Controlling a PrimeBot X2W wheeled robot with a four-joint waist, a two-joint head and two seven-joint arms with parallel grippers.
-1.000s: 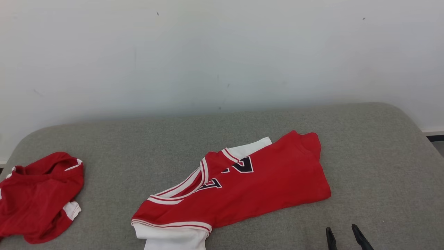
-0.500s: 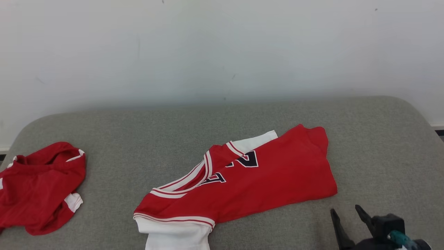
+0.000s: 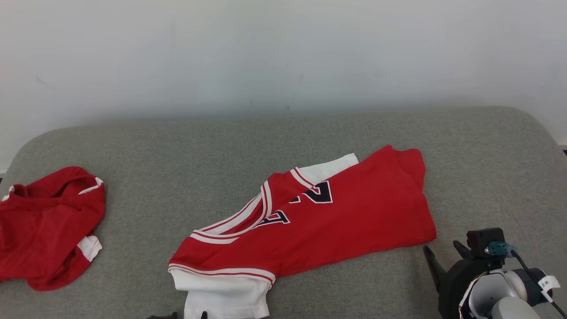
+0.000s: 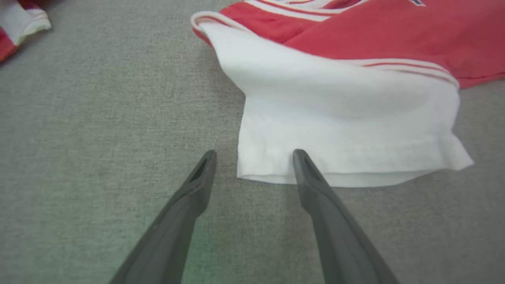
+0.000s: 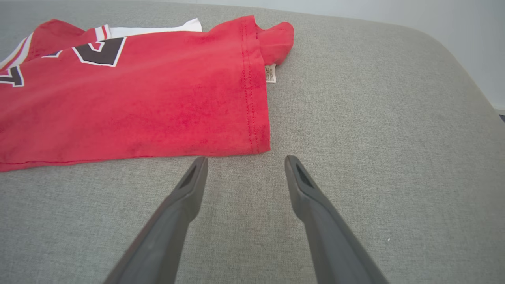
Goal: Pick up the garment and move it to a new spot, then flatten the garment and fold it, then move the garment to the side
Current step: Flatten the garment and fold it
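Red jersey (image 3: pixel 319 226) with white sleeves and dark numerals, lying crumpled but roughly flat near the middle of the grey fabric-covered bench (image 3: pixel 283 133). Its long axis runs on a diagonal in the head view, from the white sleeve (image 4: pixel 339 118) at my near left to the stitched red hem (image 5: pixel 252 90) at my far right. My left end effector (image 4: pixel 254 154) has its two fingers spread apart and holds nothing. It is aimed at the open cuff of that sleeve, with one fingertip overlapping the cuff's edge in the left wrist view and the other over bare bench just beside the sleeve's corner. I cannot tell whether that fingertip touches the cloth or hangs above it. My right end effector (image 5: pixel 246 157) is likewise spread and empty. The near corner of the hem lies just ahead of it, in line with the gap between its fingers, and a small care label (image 5: pixel 270 73) shows farther along that edge. Each arm thus faces one end of the long axis, and I judge the left to be slightly the nearer to cloth. The step at hand appears to be the first pick-up, which I expect calls for a short advance straight forward by both arms. A second red garment (image 3: pixel 48 226) lies bunched at the far left of the bench, well apart from the jersey.
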